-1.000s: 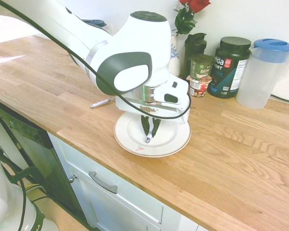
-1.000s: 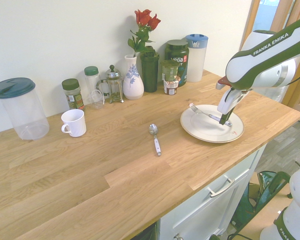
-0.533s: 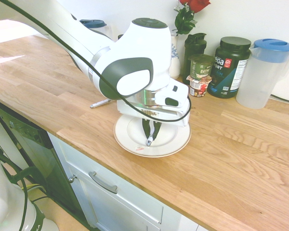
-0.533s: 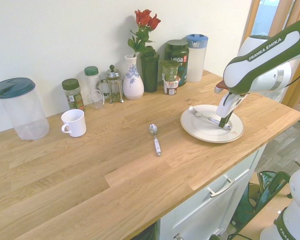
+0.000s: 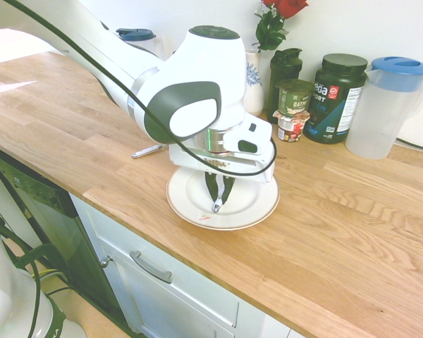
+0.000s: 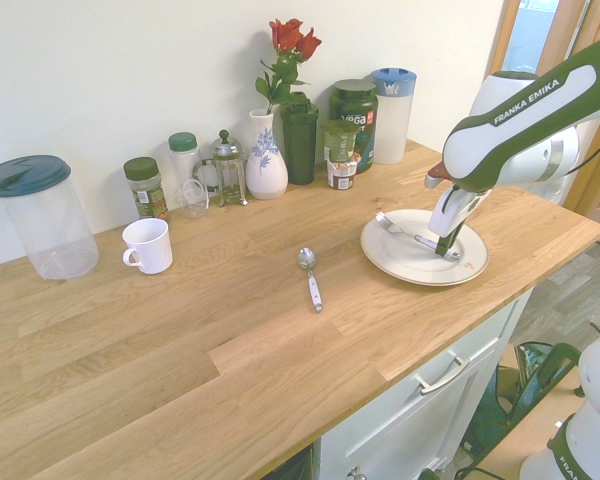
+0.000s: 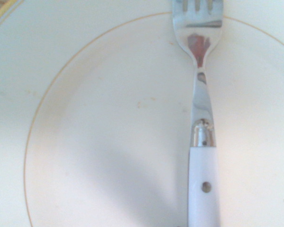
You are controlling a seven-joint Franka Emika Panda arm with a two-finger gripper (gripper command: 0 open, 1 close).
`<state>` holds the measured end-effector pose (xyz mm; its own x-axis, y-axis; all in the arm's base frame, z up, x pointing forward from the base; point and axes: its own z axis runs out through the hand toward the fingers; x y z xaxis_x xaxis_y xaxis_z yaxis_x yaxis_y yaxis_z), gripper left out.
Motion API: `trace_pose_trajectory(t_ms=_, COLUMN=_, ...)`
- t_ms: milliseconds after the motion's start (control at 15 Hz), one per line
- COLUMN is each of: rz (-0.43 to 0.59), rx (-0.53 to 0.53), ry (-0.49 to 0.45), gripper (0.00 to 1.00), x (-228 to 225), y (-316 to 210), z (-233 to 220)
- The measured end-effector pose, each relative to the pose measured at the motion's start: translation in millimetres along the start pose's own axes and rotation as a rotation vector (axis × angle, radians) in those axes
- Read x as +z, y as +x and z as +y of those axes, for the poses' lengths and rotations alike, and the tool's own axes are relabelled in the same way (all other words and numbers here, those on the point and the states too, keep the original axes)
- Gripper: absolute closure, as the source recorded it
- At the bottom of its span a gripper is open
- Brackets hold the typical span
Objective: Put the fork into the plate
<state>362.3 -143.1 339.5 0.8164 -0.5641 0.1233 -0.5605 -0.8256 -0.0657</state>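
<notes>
The fork [image 7: 198, 71] has a silver head and a pale handle. It lies low across the round white plate [image 5: 257, 211], which has a thin gold rim line. Its tines [image 6: 383, 218] reach toward the plate's rim on the spoon's side. My gripper [image 6: 443, 246] points straight down over the plate [image 6: 420, 278], and its dark fingers are shut on the fork's handle end [image 5: 216, 206]. The wrist view shows the fork running over the plate's bare middle [image 7: 109, 118]. Whether the fork rests on the plate or hangs just above it I cannot tell.
A spoon [image 6: 309, 272] lies on the wooden counter beside the plate, and a white mug [image 6: 147, 245] stands further off. A vase of roses [image 6: 267, 160], jars, a dark tub [image 5: 336, 98] and a blue-lidded pitcher [image 5: 388, 105] line the wall. The counter's front edge runs just past the plate.
The gripper has sunk a little toward the plate with the fork. The fork's tines have come down from a raised tilt to near the plate's rim.
</notes>
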Motion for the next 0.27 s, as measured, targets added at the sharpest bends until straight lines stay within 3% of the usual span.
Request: trace_pose_trajectory(t_ms=267, rz=0.015, rx=0.007, ry=0.007, gripper=0.0, x=-5.8, y=1.2, z=-6.4)
